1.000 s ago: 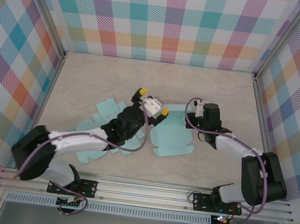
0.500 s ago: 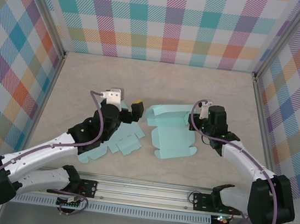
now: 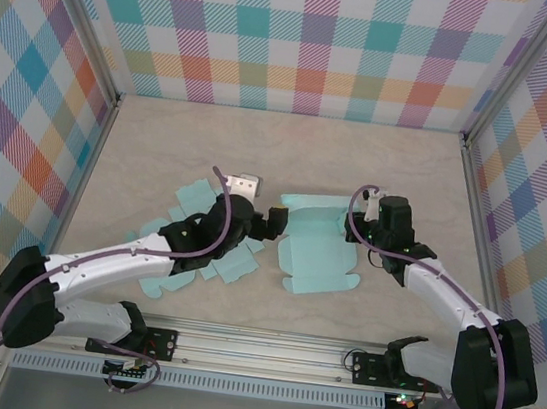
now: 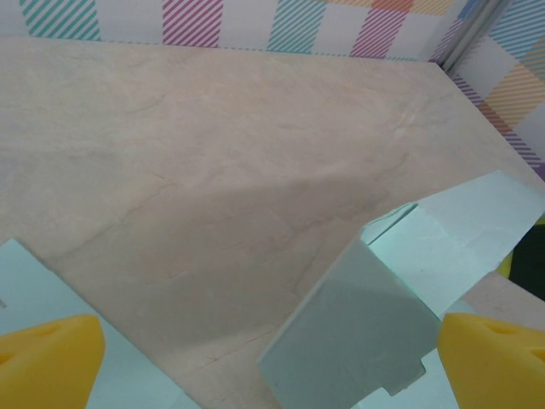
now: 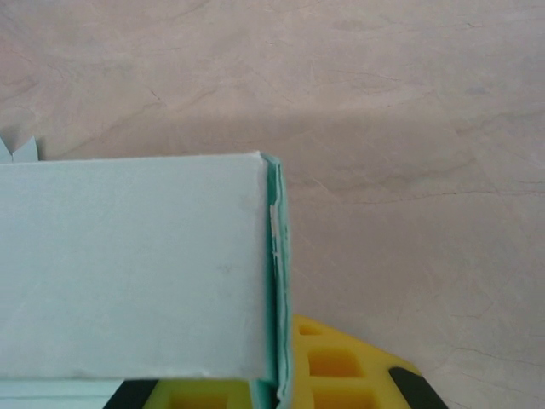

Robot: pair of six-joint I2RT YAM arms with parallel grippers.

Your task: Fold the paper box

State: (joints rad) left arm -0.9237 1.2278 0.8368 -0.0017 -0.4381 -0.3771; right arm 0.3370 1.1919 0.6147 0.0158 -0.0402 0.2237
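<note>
Pale-teal paper box [image 3: 314, 260] sits mid-frame; right claw [image 3: 357, 224] pinches its upper-right edge, left claw [image 3: 269, 220] gapes wide. Best to steady it and crease squarely.

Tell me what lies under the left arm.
Flat teal paper blanks lie on the table under the left arm. Their edges stick out on both sides; the arm covers their middles, so their number is unclear.

Beige marbled tabletop [image 3: 361, 156], pastel plaid walls [image 3: 306, 37] on three sides, aluminium rail [image 3: 264, 350] at near edge
</note>
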